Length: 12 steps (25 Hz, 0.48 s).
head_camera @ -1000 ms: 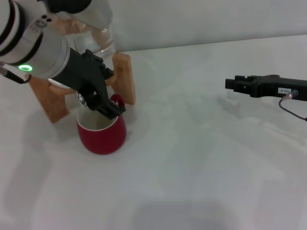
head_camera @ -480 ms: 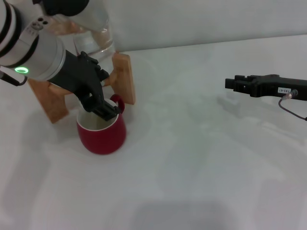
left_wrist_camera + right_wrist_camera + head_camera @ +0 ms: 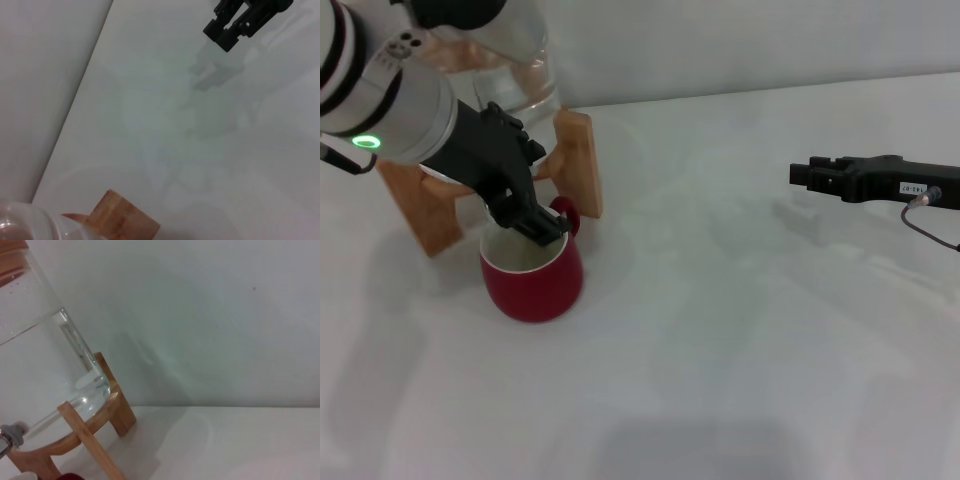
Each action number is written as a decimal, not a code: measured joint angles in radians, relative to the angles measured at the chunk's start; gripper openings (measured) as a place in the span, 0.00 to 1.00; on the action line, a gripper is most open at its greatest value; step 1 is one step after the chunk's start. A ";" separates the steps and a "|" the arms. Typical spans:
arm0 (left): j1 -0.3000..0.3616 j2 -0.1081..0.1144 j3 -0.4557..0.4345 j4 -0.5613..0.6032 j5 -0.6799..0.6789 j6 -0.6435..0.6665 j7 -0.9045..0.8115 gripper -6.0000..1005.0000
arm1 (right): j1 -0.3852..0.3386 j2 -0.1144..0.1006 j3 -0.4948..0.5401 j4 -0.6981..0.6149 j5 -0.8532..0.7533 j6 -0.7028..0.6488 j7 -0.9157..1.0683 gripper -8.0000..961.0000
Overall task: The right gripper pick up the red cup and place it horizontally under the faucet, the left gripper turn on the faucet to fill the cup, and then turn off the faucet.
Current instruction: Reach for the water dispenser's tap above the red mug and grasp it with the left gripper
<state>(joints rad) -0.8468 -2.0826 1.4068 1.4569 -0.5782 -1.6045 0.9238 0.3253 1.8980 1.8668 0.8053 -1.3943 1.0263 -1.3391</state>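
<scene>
The red cup [image 3: 532, 277] stands upright on the white table, right in front of the wooden stand [image 3: 578, 160]. Its cream inside faces up and its handle points to the back right. My left gripper [image 3: 538, 226] hangs just over the cup's far rim, its black fingers wide open at the place where the faucet projects. The faucet is hidden behind it in the head view. Only a chrome stub of the faucet [image 3: 9, 436] shows in the right wrist view, at the jar's foot. My right gripper [image 3: 796, 176] is part open and empty, held level above the table far to the right; it also shows in the left wrist view [image 3: 221, 36].
The clear water jar [image 3: 515, 75] sits on the wooden stand at the back left; both also show in the right wrist view, the jar [image 3: 40, 370] and the stand [image 3: 92, 442]. A wall runs along the table's back edge. A thin cable [image 3: 932, 225] hangs from my right arm.
My left gripper has barely moved over the cup's rim, and the chrome glint seen beside it earlier is now covered. The cup and right arm have not moved.
</scene>
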 joint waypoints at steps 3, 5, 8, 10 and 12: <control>-0.002 0.000 0.000 0.000 0.000 0.006 -0.002 0.87 | 0.000 0.000 0.000 0.000 0.000 0.000 0.000 0.42; -0.003 0.000 0.000 0.000 0.001 0.015 -0.002 0.87 | 0.000 0.000 0.000 -0.001 0.000 0.000 0.000 0.42; -0.005 -0.001 0.000 0.000 0.001 0.028 -0.002 0.87 | 0.000 0.000 0.000 -0.003 0.000 0.000 0.000 0.42; -0.006 -0.001 0.000 0.000 0.001 0.038 0.000 0.87 | 0.001 -0.001 0.000 -0.008 0.000 0.000 0.000 0.42; -0.006 -0.001 0.002 0.000 0.001 0.044 0.003 0.87 | 0.002 -0.001 0.002 -0.012 0.000 0.000 0.000 0.42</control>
<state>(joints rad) -0.8527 -2.0832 1.4090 1.4571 -0.5773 -1.5607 0.9263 0.3273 1.8975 1.8690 0.7931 -1.3943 1.0263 -1.3391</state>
